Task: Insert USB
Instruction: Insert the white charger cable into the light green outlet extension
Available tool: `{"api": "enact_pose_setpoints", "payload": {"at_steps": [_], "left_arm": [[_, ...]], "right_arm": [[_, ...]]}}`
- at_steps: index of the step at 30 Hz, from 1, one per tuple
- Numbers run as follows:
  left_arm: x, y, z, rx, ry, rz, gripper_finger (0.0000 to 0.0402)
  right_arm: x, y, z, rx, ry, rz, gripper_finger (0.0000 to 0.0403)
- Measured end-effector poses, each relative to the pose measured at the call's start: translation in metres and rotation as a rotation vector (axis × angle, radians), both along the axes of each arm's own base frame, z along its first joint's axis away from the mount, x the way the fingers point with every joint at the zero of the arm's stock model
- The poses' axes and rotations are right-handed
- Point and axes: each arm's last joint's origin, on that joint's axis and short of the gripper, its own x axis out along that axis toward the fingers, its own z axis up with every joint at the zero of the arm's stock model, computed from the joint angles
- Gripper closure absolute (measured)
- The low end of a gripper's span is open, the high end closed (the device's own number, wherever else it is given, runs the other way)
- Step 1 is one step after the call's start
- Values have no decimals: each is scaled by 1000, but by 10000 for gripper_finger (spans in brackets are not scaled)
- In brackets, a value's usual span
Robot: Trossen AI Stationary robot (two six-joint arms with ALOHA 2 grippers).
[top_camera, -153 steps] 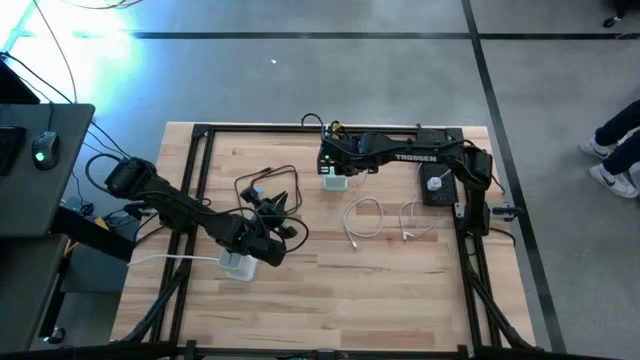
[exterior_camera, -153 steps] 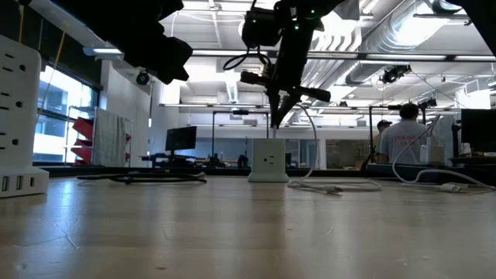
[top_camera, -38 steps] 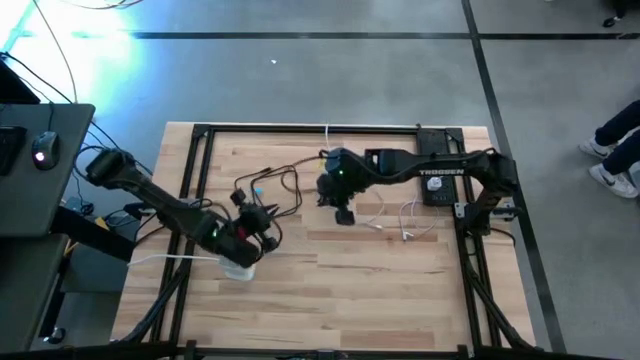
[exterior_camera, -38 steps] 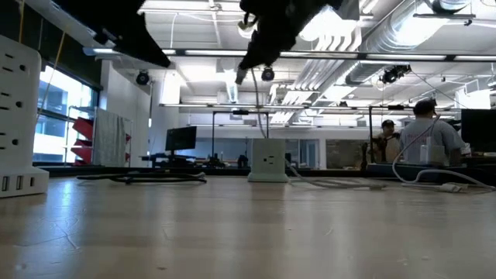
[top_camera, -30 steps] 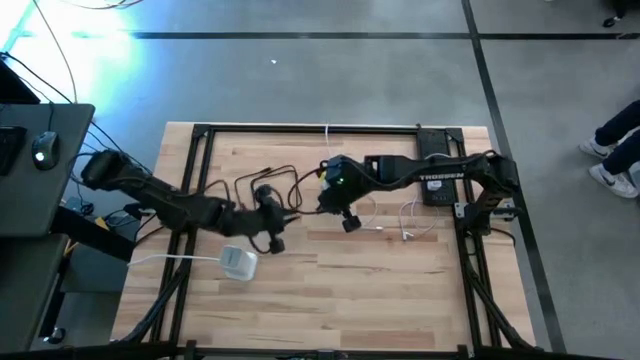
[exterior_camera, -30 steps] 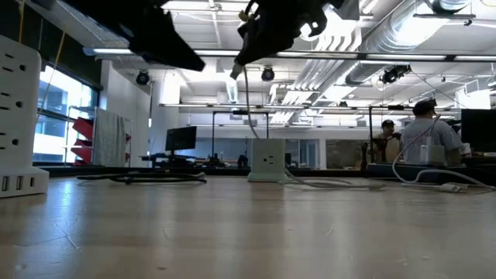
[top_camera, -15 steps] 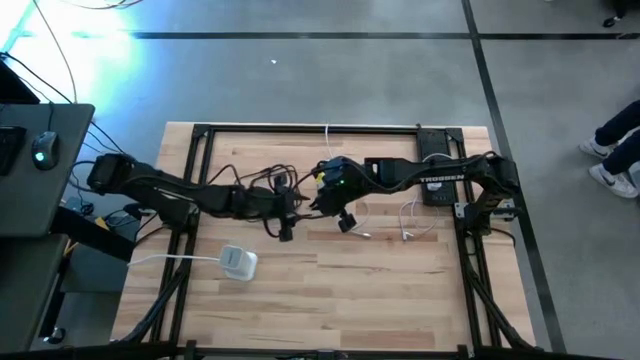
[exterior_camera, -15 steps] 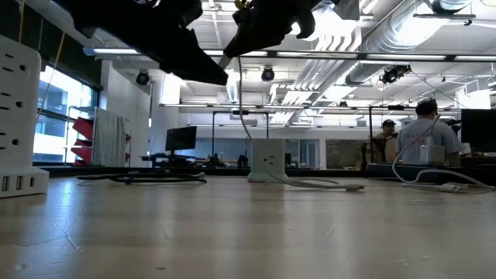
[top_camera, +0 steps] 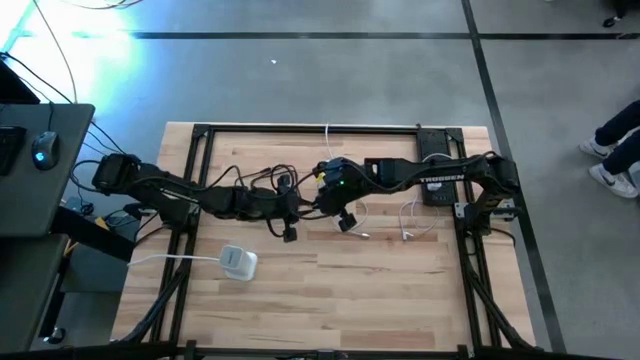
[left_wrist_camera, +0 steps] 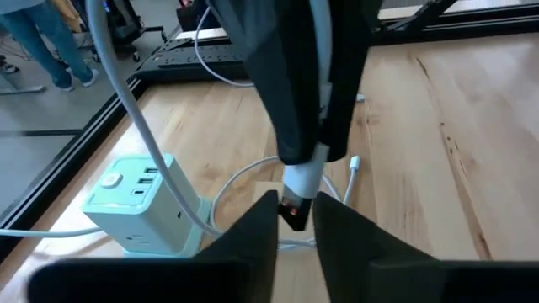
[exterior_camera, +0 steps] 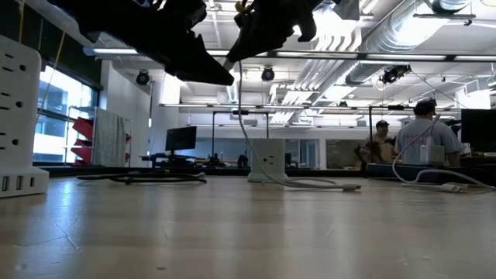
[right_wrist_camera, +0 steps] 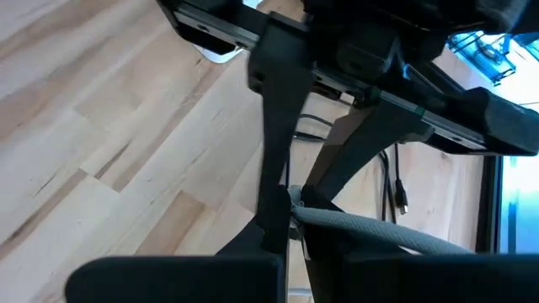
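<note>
The right gripper (left_wrist_camera: 296, 181) pinches a smooth white USB plug (left_wrist_camera: 299, 187); the left gripper (left_wrist_camera: 294, 220), fingers slightly parted around its dark tip, holds nothing visible. A pale-green cube charger (left_wrist_camera: 145, 202) sits beside.

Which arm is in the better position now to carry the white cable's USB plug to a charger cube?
Probably the left. Its gripper sits around the USB plug hanging from the right gripper, so after the handover it would hold the plug itself. The white charger cube also lies on its side.
</note>
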Motion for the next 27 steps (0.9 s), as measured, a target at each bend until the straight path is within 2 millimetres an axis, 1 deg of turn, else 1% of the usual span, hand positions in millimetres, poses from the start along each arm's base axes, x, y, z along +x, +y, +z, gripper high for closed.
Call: {"api": "enact_pose_setpoints", "payload": {"at_steps": [2, 4, 9, 12, 15, 17, 19, 21, 24, 27], "left_arm": [[0, 0, 1, 3, -6, 7, 387], [0, 0, 1, 5, -11, 12, 396], [1, -1, 2, 7, -15, 15, 399], [0, -5, 2, 40, -16, 39, 401], [-1, -9, 3, 86, -18, 96, 401], [-3, -11, 3, 123, -20, 158, 401], [-4, -14, 4, 177, -21, 225, 401], [-5, -18, 7, 228, -32, 287, 401], [-8, -21, 8, 308, -15, 361, 401], [-10, -25, 9, 354, -11, 402, 401]], "right_arm": [[0, 0, 0, 1, 5, 0, 403], [0, 0, 0, 2, 7, 0, 403], [-1, 0, 0, 16, 11, -13, 403], [-1, -1, 0, 36, 12, -36, 403], [0, -4, 1, 59, 7, -94, 401], [0, -7, 1, 71, 2, -189, 392], [0, -9, 1, 95, -2, -302, 373], [0, -11, 0, 132, 1, -384, 345], [0, -13, 0, 191, 3, -464, 293], [-1, -15, -1, 274, 11, -540, 242]]}}
